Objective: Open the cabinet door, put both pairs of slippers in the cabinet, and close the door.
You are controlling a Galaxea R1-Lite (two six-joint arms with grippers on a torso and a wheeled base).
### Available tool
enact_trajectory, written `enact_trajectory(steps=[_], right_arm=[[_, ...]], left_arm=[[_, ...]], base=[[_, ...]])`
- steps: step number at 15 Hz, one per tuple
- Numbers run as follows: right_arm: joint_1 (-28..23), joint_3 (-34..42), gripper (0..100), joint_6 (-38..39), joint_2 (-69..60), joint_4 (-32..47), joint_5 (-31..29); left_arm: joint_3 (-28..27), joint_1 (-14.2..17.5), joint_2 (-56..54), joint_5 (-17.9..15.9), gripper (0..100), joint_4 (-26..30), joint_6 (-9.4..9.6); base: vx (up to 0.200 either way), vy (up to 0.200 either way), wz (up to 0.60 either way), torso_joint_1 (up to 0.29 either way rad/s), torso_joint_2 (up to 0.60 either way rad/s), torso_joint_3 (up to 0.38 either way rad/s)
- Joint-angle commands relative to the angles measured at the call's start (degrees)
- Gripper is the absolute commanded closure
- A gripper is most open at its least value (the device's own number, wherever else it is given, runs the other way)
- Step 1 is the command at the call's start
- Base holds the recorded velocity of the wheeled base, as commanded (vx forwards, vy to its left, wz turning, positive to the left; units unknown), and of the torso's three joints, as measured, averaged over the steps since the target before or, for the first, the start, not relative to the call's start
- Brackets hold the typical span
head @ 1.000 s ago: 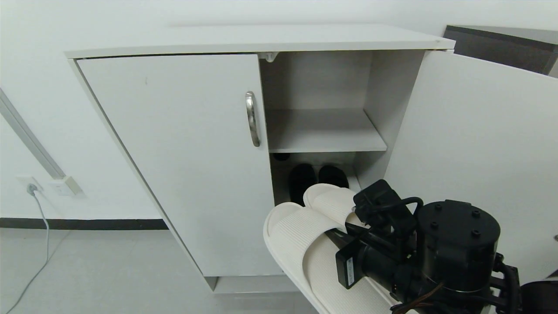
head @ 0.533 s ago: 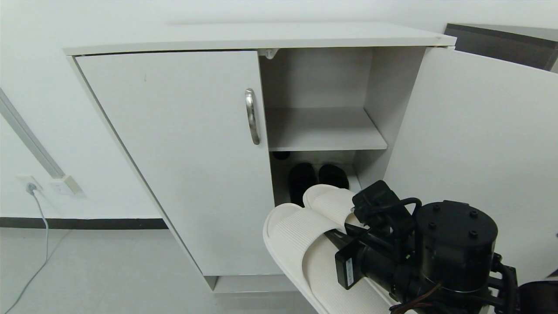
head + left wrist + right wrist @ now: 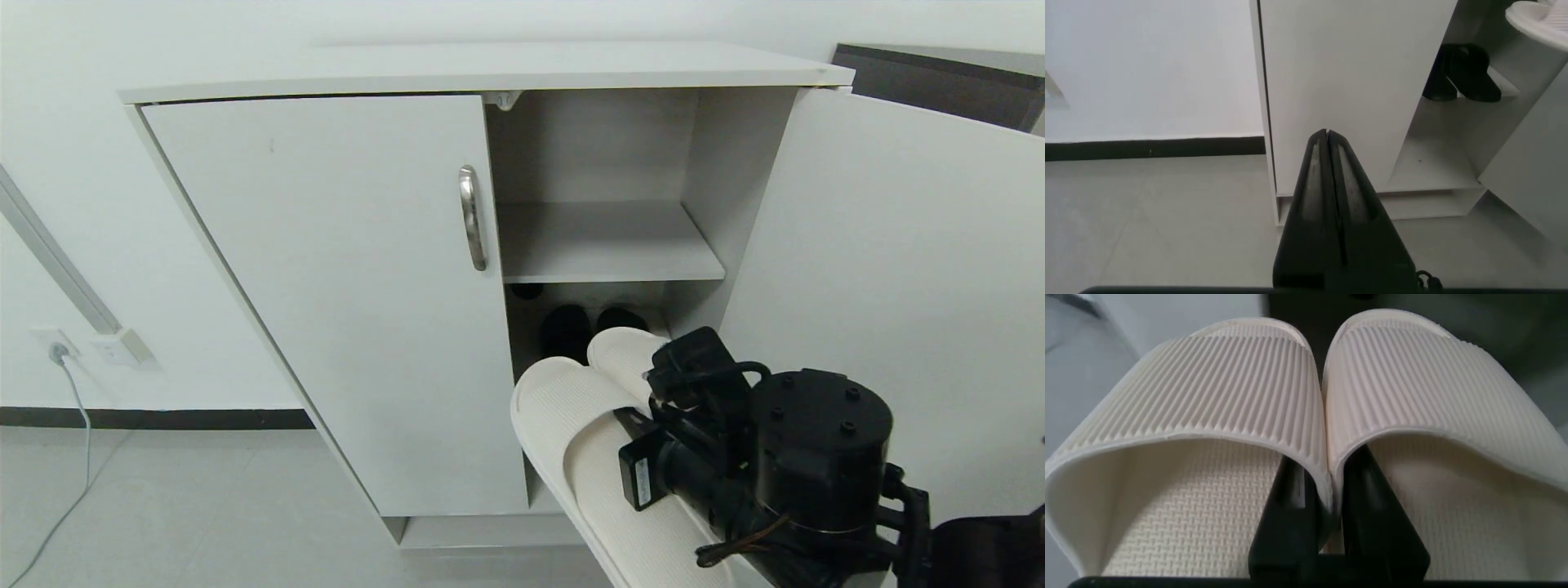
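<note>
The right gripper (image 3: 1323, 518) pinches the white slippers (image 3: 571, 416) as a pair, jaws closed on the two touching inner strap edges, toes pointing into the cabinet (image 3: 490, 73). With only those edges pinched, either slipper could probably sag or twist loose. The straps hide the fingertips, so how deep the grip goes is unclear. The left gripper (image 3: 1327, 147) hangs low above the floor in front of the cabinet base, fingers pressed together on nothing. The white toes are at the lower opening, just beside the edge of the closed left door (image 3: 326, 286) and just under the middle shelf (image 3: 608, 245); a slight drift could catch either. Further in, the black slippers (image 3: 589, 325) sit on the lower shelf above the cabinet floor, partly covered by the white pair, so the free room is hard to judge and they may get shoved. The open right door (image 3: 882, 286) is cut off at the edge
</note>
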Motion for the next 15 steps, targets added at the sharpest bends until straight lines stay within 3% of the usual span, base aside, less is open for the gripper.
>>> enact_trajectory(steps=[1,5,7,11,15], right_arm=[[0.3,-6.6,100,2.8,2.9,6.3,-5.3],[2.7,-19.0,100,11.9,1.3,27.3,-15.1],[3.3,-24.7,100,12.4,2.2,28.9,-21.1],[2.7,-33.2,100,12.2,2.9,34.0,-24.0],[0.3,-34.3,100,12.3,5.1,34.4,-23.9]], left_arm=[[0.0,0.0,0.1,0.0,100,0.0,0.03],[0.0,0.0,0.1,0.0,100,0.1,0.03],[0.0,0.0,0.1,0.0,100,0.1,0.12],[-0.1,0.0,0.1,0.0,100,0.0,0.12],[0.0,0.0,0.1,0.0,100,0.1,0.03]], base=[[0.000,0.000,0.00,0.000,0.00,0.000],[0.000,0.000,0.00,0.000,0.00,0.000],[0.000,0.000,0.00,0.000,0.00,0.000],[0.000,0.000,0.00,0.000,0.00,0.000],[0.000,0.000,0.00,0.000,0.00,0.000]])
